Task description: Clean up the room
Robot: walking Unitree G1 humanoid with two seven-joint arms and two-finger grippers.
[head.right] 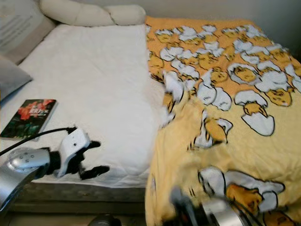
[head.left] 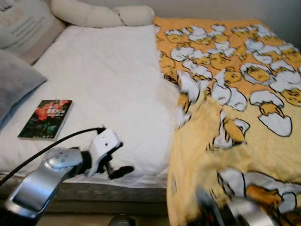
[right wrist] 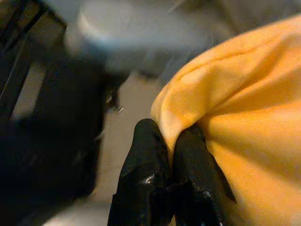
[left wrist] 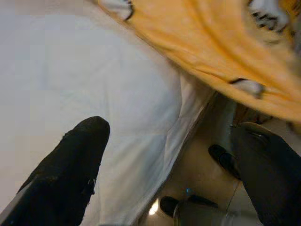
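At the far left of the head view a grey pillow and a book are seen lying on the white sheet. Lower left, the left gripper is held over the near edge of the mattress, its fingers spread apart with nothing between them. The yellow patterned blanket covers the right half of the frame, bunched and hanging over the bed's near edge. At the lower right the right gripper is blurred; in its wrist view the fingers are pinched together on a fold of the blanket's hem. The step in hand is judged to be spreading the blanket. The pinch should be kept firm, the hem drawn evenly toward the left, and the free left gripper brought to the hem so that it is not dragged askew.
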